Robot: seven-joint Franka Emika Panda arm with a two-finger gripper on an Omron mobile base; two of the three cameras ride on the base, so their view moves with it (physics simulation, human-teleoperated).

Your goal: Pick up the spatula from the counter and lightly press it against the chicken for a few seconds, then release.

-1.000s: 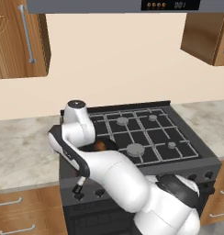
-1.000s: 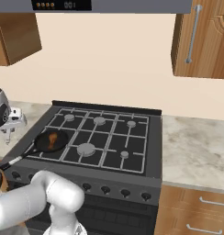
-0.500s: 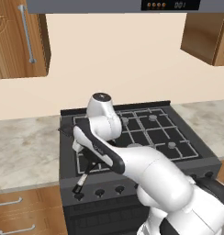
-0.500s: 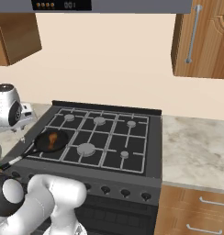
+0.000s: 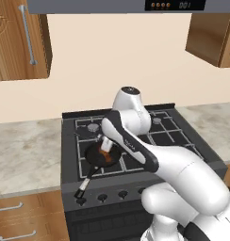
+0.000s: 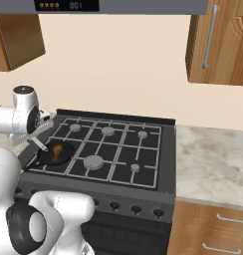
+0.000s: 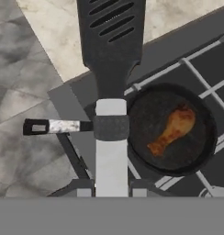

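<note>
since half a second ago the white arm [image 5: 135,146] has swung right, away from the pale marble counter [image 5: 27,146] and over the black gas stove [image 5: 183,136]. the gripper [image 7: 112,188] is clamped on the white handle of the black slotted spatula [image 7: 111,59], a fingertip pressed to each side. the blade reaches ahead of the hand, past the round black frying pan [image 7: 203,151]. the browned chicken drumstick [image 7: 173,131] lies in that pan, right of the blade and nearer the hand than its tip. a straight descent from here would likely strike the pan's rim or its long handle [image 7: 58,126] and shove the pan. too firm a press could skid the drumstick. no brand is legible, and the lit marks on the hood panel [image 5: 171,5] are too small to read.
</note>
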